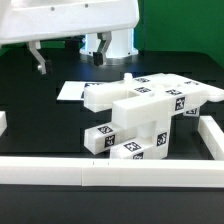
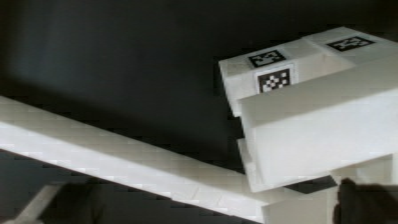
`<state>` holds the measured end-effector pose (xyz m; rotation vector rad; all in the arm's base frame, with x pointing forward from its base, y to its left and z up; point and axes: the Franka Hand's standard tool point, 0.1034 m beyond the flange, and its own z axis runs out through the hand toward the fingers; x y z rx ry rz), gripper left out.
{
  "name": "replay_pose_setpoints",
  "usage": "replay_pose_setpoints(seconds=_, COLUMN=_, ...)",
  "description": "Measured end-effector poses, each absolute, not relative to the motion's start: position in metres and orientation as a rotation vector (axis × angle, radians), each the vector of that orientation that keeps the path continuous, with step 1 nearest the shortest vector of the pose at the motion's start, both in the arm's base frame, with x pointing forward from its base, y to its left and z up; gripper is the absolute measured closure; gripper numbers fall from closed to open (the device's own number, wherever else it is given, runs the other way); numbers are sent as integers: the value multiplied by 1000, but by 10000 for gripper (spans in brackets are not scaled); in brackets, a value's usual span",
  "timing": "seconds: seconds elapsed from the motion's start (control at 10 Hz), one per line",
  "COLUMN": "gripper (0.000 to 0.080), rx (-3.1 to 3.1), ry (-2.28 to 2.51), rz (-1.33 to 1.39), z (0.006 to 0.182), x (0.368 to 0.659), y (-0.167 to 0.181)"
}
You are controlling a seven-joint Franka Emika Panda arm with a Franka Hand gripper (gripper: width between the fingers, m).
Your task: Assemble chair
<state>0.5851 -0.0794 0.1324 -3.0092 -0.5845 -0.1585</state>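
The chair parts stand joined together in the middle of the black table: a flat slab, small tagged leg blocks and a frame piece. My gripper hangs above the table near the front rail, towards the exterior view's left. Its two dark fingers stand wide apart with nothing between them. In the wrist view a white tagged block lies below, near one finger. A long white piece runs slantwise under the gripper; I cannot tell which part it is.
The marker board lies flat behind the chair parts. White border rails run along the front, the exterior view's right and its left. The robot's base stands at the back.
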Motion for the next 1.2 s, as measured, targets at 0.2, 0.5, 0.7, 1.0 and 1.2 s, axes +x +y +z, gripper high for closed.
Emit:
replay_pose_setpoints(seconds=0.2, gripper=151, rx=-2995, ry=-554, rz=-147, z=128, x=579, y=-85)
replay_pose_setpoints(seconds=0.5, gripper=151, rx=-2996, ry=-625, rz=-161, z=114, x=523, y=-80)
replay_pose_setpoints(seconds=0.7, gripper=151, rx=-3029, ry=-633, rz=-199, z=101, x=504, y=-74)
replay_pose_setpoints(seconds=1.0, gripper=151, rx=-3026, ry=-632, rz=-190, z=101, x=504, y=-75)
replay_pose_setpoints(seconds=1.2, gripper=151, rx=-3046, ry=-583, rz=-205, z=95, x=492, y=-60)
